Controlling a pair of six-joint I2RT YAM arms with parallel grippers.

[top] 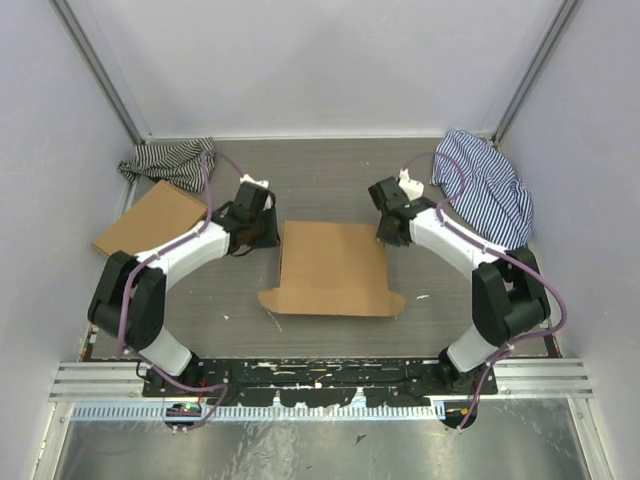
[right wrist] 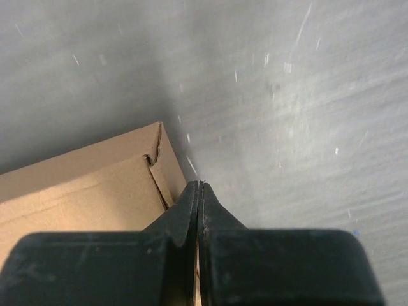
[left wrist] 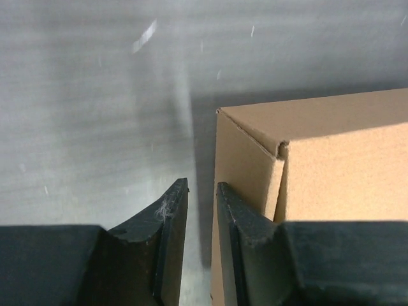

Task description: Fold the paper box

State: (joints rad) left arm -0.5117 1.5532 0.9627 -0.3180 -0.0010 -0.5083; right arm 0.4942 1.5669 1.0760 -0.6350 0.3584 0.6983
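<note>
The paper box (top: 333, 262) lies mid-table as a shallow brown box, its lid down and a flap with side tabs spread flat at its near edge. My left gripper (top: 268, 238) is at the box's far left corner. In the left wrist view the gripper (left wrist: 202, 185) stands a narrow gap open with only table in the gap, its right finger against the box's side wall (left wrist: 242, 166). My right gripper (top: 385, 235) is at the far right corner. In the right wrist view it (right wrist: 199, 183) is shut, tips together, just beside the box's corner (right wrist: 95, 185).
A second flat brown cardboard box (top: 150, 220) lies at the left near the wall. A striped cloth (top: 170, 160) is bunched at the back left, and another striped cloth (top: 487, 185) lies at the back right. Enclosure walls stand on three sides.
</note>
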